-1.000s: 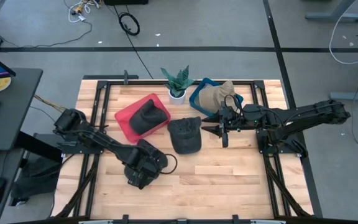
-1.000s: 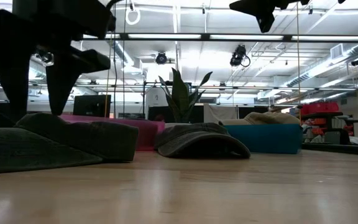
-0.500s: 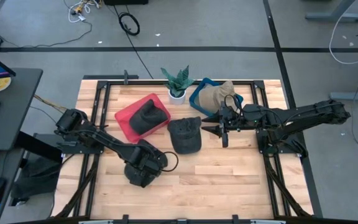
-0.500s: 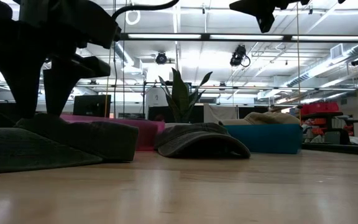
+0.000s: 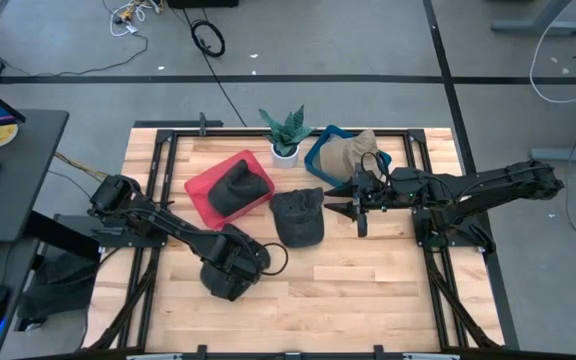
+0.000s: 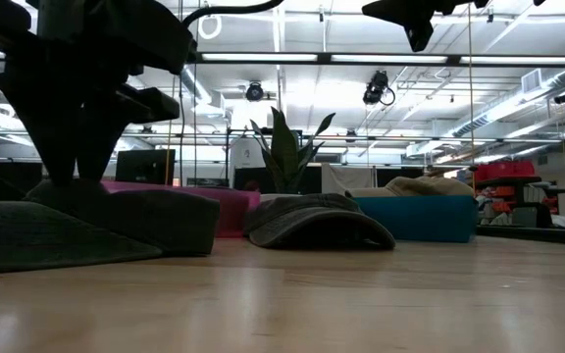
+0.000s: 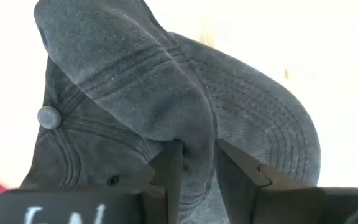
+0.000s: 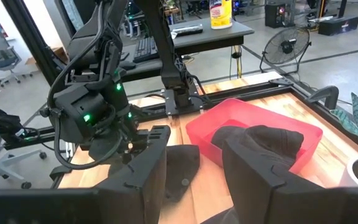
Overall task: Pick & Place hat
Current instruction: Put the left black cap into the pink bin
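Observation:
A dark grey hat (image 7: pixel 166 93) lies on the wooden table near the front left; in the low view (image 6: pixel 135 221) it lies flat on the tabletop. My left gripper (image 5: pixel 230 262) stands over it, pointing down, and is shut on its crown. A second dark cap (image 5: pixel 298 216) lies at the table's middle. My right gripper (image 5: pixel 358 206) is open and empty, raised above the table to the right of that cap, and its own view (image 8: pixel 201 180) shows the gap between its fingers. My left gripper pinches a raised fold of the hat's crown (image 7: pixel 197 146) between its two fingers (image 7: pixel 171 171), close to where the crown meets the brim. The fingers come from above, pointing down. The hat lies on the table.
A red tray (image 5: pixel 208 190) with another dark hat stands at the back left. A small potted plant (image 5: pixel 285 135) and a blue bin (image 5: pixel 318 150) with a tan hat stand at the back. A black frame rims the table.
My left gripper's fingers have closed together over the dark grey hat's crown, taking hold of the cloth. The hat stays on the table.

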